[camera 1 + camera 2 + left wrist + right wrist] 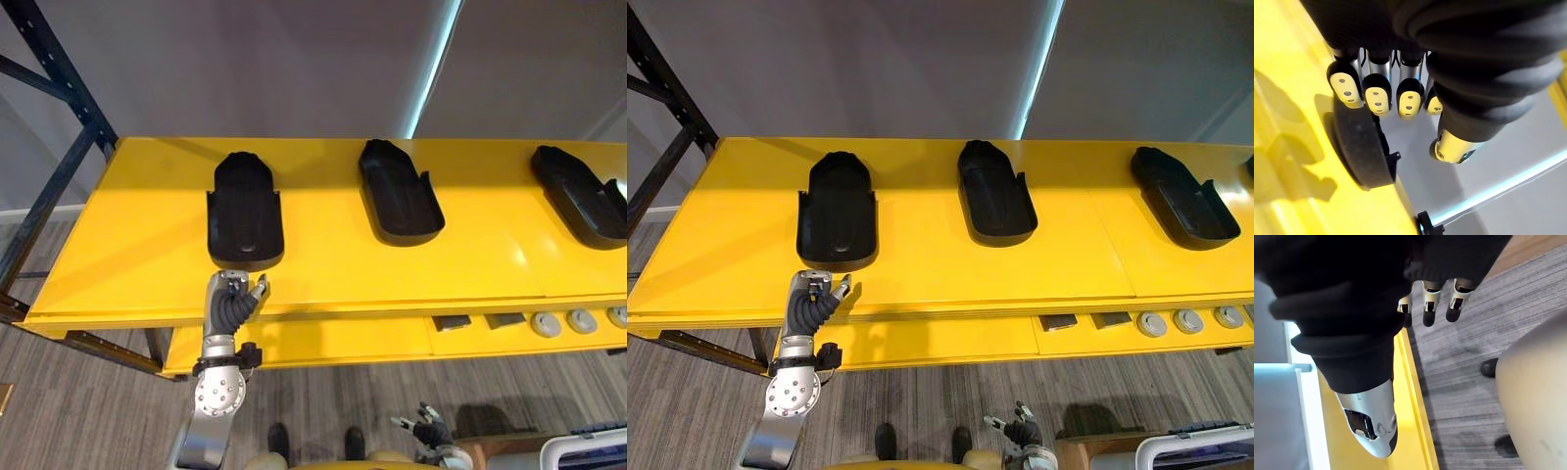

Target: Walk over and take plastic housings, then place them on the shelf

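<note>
At least four housings [245, 211] on one shelf [323, 269]. Left hand [235, 296] at 6 o'clock of the leftmost, fingers straight, side by side. Right hand [428, 431] fingers relaxed.

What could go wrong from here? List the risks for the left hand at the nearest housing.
1. The left hand is open at the yellow shelf's front edge, its fingers close to the leftmost housing's near end. If a finger snags while pulling back, it might drag the housing off.
2. The wrist hangs just below that edge, so lifting could knock it.
</note>
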Robot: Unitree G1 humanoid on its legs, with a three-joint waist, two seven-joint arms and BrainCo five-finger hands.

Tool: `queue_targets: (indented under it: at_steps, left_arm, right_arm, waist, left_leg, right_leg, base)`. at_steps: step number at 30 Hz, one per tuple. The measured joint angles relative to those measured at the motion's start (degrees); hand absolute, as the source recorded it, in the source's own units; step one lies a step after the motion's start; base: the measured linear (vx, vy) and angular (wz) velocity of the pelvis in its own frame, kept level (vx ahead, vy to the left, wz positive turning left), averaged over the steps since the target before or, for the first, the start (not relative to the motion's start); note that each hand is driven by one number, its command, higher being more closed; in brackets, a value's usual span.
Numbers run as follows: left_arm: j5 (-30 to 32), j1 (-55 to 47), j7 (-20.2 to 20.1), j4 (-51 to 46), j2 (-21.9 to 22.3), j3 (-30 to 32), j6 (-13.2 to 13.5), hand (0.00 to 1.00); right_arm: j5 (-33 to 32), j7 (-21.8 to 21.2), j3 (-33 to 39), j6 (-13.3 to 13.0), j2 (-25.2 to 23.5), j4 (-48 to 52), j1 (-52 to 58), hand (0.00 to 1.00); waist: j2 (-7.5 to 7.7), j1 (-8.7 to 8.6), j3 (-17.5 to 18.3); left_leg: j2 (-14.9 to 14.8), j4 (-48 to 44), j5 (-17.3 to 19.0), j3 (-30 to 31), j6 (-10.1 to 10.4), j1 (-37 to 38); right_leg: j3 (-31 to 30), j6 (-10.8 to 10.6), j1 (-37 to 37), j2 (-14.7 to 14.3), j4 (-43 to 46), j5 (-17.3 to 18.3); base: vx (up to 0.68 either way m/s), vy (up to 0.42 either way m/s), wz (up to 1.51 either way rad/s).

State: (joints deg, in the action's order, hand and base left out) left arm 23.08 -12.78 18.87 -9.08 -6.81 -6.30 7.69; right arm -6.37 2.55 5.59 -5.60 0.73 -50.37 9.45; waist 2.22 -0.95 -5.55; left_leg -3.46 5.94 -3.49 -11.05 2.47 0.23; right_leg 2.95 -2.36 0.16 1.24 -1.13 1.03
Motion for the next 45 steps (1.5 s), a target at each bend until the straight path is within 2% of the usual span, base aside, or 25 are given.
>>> queue_targets:
  at_steps: [5,10,18,26,32,42,45]
  left_arm:
    - [0.2,1.0,0.1,5.6,0.0,-0.3,-1.4,1.00]
    - [0.8,2.1,1.4,7.6,0.1,-0.3,-1.6,1.00]
    - [2.3,5.1,2.4,12.0,1.2,0.8,-2.3,1.00]
    - [2.9,5.6,3.8,11.6,2.2,1.8,-2.3,1.00]
    - [2.8,4.5,4.1,9.7,2.2,0.2,-2.4,1.00]
    - [2.3,2.6,4.9,7.0,2.2,-1.0,-2.4,1.00]
    - [2.3,3.4,4.9,3.1,2.2,-1.2,-2.2,1.00]
  right_arm:
    - [0.1,0.1,-0.3,1.0,-0.1,0.0,0.0,0.00]
    - [0.3,0.1,-0.3,1.2,-0.1,0.0,-0.1,0.00]
    - [1.4,0.0,-0.3,2.0,0.8,-0.1,-0.1,0.00]
    - [1.5,0.0,0.0,2.0,0.8,-0.1,0.0,0.00]
    - [1.5,1.0,0.0,2.0,0.6,-0.1,0.0,0.00]
    - [1.5,1.2,-1.1,1.7,0.2,0.0,0.0,0.00]
    - [1.5,1.2,-1.2,1.7,0.0,0.0,0.0,0.00]
  waist:
    - [0.32,0.12,0.2]
    - [0.43,0.30,0.4]
    - [-0.62,0.18,1.4]
    - [-0.47,0.03,1.5]
    - [-0.28,0.22,1.5]
    - [0.46,0.32,1.8]
    - [0.70,0.19,1.9]
  left_leg:
    - [0.4,0.0,0.2,0.0,-0.3,0.1]
    - [0.6,0.0,0.3,-0.2,-0.4,0.1]
    - [0.5,0.0,0.6,-0.7,-0.1,-0.4]
    - [0.5,0.0,0.7,-1.6,-0.3,-1.8]
    - [0.9,0.0,0.6,-1.6,-0.1,-1.9]
    - [1.3,0.0,0.1,-1.7,-0.9,-2.1]
    - [1.3,0.0,0.1,-1.7,-0.9,-2.0]
  right_leg:
    - [0.1,-0.1,0.3,0.4,-0.3,0.0]
    - [0.1,0.0,0.4,0.6,-0.6,0.0]
    - [-1.3,0.1,-0.6,0.2,-0.9,0.0]
    - [-2.8,-0.1,-2.5,0.0,-0.9,-0.1]
    - [-2.7,-1.1,-2.5,0.6,-0.9,-0.8]
    - [-2.7,-0.5,-2.2,0.9,-0.9,-1.5]
    - [-2.8,-0.5,-2.2,1.0,-0.8,-1.5]
  base:
    - [0.02,0.012,0.03]
    - [0.00,0.000,0.00]
    - [-0.03,0.006,-0.05]
    - [-0.01,0.011,-0.07]
    - [0.03,0.012,0.03]
    - [0.03,0.008,0.00]
    - [0.00,0.008,-0.03]
